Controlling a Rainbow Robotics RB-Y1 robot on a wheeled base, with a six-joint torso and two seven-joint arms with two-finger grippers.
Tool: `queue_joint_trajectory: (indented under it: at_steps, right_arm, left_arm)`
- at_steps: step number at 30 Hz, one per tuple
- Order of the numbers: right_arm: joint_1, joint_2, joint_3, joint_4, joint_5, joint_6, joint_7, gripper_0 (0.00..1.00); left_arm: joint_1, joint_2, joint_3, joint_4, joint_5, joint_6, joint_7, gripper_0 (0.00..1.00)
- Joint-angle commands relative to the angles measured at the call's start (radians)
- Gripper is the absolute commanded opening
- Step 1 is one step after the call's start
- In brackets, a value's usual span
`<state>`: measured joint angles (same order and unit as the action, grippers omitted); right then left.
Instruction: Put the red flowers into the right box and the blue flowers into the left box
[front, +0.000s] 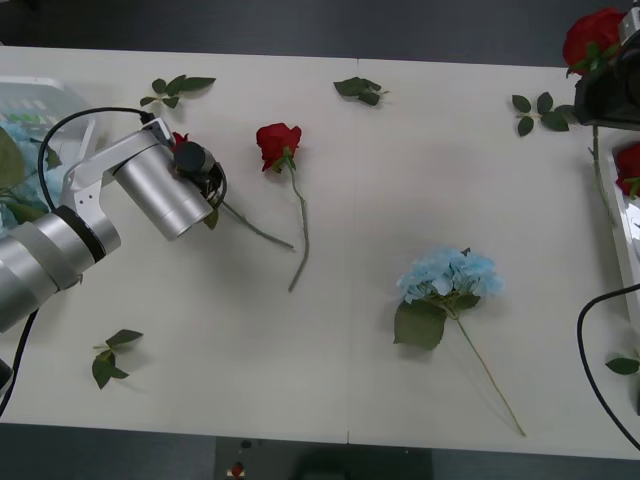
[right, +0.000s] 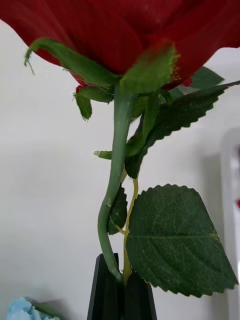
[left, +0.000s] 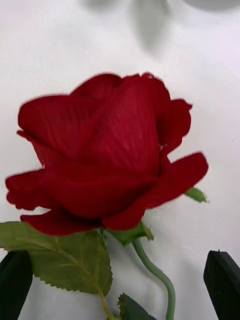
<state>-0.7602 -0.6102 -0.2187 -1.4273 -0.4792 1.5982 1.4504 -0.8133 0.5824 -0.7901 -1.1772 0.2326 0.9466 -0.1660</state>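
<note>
My right gripper (right: 120, 272) is shut on the green stem of a red flower (right: 125, 35). In the front view that red flower (front: 590, 36) is held up at the far right, beside the right box (front: 622, 240), where another red flower (front: 630, 166) lies. My left gripper (left: 119, 257) is open, its black fingers (left: 222, 280) on either side of a red flower (left: 107, 160) lying on the table. The left wrist hides most of this red flower (front: 179, 139) in the front view. A third red flower (front: 278, 142) and a blue flower (front: 450, 275) lie mid-table. The left box (front: 45, 100) holds blue flowers (front: 22, 150).
Loose green leaf sprigs lie scattered: two at the back (front: 176, 88) (front: 360, 90), one near the right gripper (front: 536, 110), one at the front left (front: 112, 356), one at the right edge (front: 622, 366). A black cable (front: 590, 350) loops at the right.
</note>
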Motion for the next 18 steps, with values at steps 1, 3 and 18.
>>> queue_joint_trajectory:
  at_steps: [1, 3, 18]
  right_arm:
    - [-0.036, -0.036, -0.093, -0.035, 0.011, 0.042, 0.047, 0.00]
    - [-0.034, -0.046, -0.131, -0.033, 0.011, 0.063, 0.053, 0.00]
    - [0.102, -0.203, -0.217, -0.004, 0.025, 0.051, 0.090, 0.00]
  left_arm:
    - [-0.029, -0.003, -0.006, -0.010, -0.016, -0.011, -0.033, 1.00]
    - [-0.029, -0.003, -0.009, -0.009, -0.021, -0.011, -0.036, 1.00]
    - [-0.029, -0.012, -0.067, 0.025, -0.065, -0.006, -0.064, 1.00]
